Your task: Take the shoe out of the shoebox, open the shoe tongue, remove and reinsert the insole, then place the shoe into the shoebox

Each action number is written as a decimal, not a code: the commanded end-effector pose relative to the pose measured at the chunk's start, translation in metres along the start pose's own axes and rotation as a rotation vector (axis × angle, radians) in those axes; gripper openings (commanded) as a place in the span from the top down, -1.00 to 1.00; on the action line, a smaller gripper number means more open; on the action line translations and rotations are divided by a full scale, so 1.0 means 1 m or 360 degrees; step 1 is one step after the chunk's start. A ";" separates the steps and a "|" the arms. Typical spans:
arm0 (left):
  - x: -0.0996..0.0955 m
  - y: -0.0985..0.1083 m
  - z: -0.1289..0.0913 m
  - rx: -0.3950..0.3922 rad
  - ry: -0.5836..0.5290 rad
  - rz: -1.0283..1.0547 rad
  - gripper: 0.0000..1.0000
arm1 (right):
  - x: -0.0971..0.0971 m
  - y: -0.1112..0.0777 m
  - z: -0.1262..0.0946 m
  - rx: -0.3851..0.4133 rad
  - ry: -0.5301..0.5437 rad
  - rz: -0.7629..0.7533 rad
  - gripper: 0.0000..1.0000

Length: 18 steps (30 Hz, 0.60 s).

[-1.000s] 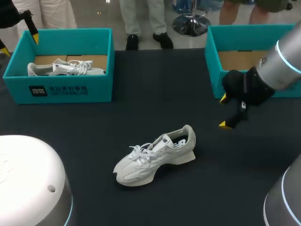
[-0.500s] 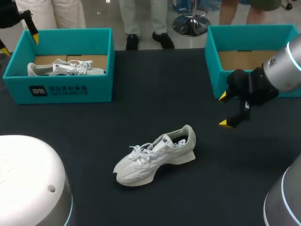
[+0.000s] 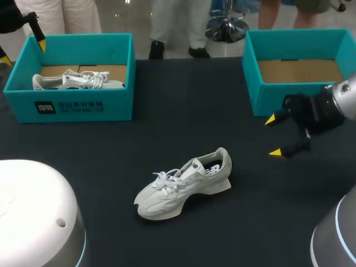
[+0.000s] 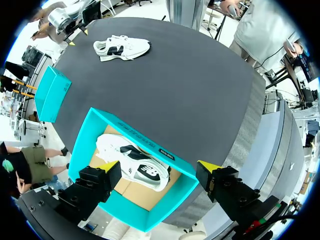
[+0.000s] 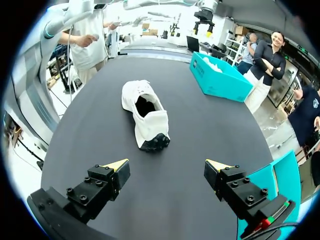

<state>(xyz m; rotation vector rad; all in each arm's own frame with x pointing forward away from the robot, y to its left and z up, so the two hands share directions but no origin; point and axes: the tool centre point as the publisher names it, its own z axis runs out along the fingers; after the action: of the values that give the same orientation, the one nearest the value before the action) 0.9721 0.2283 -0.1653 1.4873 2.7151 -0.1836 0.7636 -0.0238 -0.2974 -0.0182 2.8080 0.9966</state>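
White lace-up sneaker [image 3: 183,186] sole-down at centre, tongue reachable. My right gripper [image 3: 272,135] spread, empty, beside empty teal cardboard shoebox [image 3: 253,89], right. My left gripper [image 4: 158,166] spread, empty, parked far left.

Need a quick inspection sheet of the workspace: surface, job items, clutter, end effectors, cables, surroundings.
Surface: black table, no marks seen.
Job's things: shoe stands on its sole mid-table, outside both boxes; left shoebox holds a second shoe; right shoebox shows only its cardboard floor.
Clutter: nothing seen.
End effectors: left end effector open, above the left shoebox, holding nothing; right end effector open, in front of the right shoebox, apart from the shoe, holding nothing.
Cables: nothing seen.
Surroundings: nothing seen reaching over the table.
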 end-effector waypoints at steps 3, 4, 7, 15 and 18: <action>0.001 -0.001 0.000 -0.0004 0.0000 0.0001 -1.00 | 0.009 -0.015 0.012 -0.0085 -0.0001 -0.0043 -1.00; 0.001 -0.001 0.000 -0.0004 0.0000 0.0001 -1.00 | 0.010 -0.017 0.014 -0.0098 -0.0006 -0.0041 -1.00; 0.001 -0.001 0.000 -0.0004 0.0000 0.0001 -1.00 | 0.014 -0.024 0.020 -0.0143 0.0003 -0.0042 -1.00; 0.001 -0.001 0.000 -0.0004 0.0000 0.0001 -1.00 | 0.023 -0.042 0.036 -0.0221 0.0020 -0.0027 -1.00; 0.001 -0.001 0.000 -0.0004 0.0000 0.0001 -1.00 | 0.025 -0.048 0.039 -0.0219 0.0027 -0.0015 -1.00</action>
<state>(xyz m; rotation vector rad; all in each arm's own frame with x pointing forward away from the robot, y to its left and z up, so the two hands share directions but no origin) 0.9721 0.2283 -0.1653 1.4873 2.7151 -0.1836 0.7475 -0.0354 -0.3552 -0.0583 2.7487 1.1848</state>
